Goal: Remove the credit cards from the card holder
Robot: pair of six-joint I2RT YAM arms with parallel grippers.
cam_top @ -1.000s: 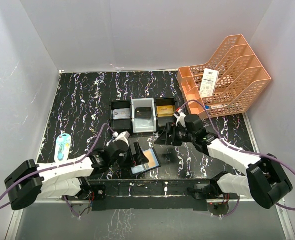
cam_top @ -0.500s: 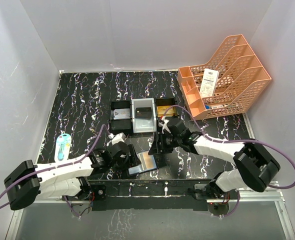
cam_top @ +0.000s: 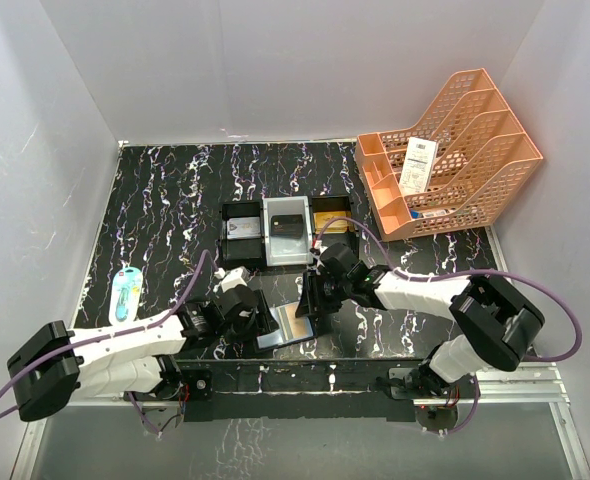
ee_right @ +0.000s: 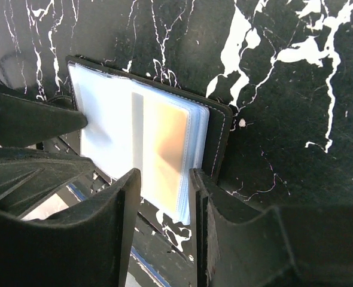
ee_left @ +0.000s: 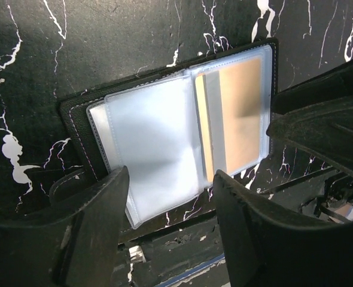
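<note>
The card holder [cam_top: 289, 324] lies open on the black marbled table near the front edge, its blue-grey clear sleeves up. A gold-orange credit card [ee_left: 234, 113] sits inside the right sleeve; it also shows in the right wrist view [ee_right: 164, 149]. My left gripper [ee_left: 170, 239] is open, with its fingers straddling the holder's [ee_left: 146, 137] left panel at the near edge. My right gripper [ee_right: 164, 221] is open with a narrow gap, over the holder's [ee_right: 105, 131] card-side corner. In the top view the left gripper [cam_top: 263, 322] and right gripper [cam_top: 311, 302] flank the holder.
A row of three small bins [cam_top: 287, 248] stands behind the holder, with a grey card [cam_top: 240, 228], a black card [cam_top: 288, 224] and a gold card [cam_top: 330, 222] in them. An orange mesh rack [cam_top: 460, 170] with a white slip [cam_top: 418, 165] is at the back right. A blue-white packet [cam_top: 127, 293] lies at the left.
My right gripper has swung left and down from beside the bins onto the card holder's right side. The holder has shifted slightly toward the front. The left gripper has shifted a little, come down and partly closed.
</note>
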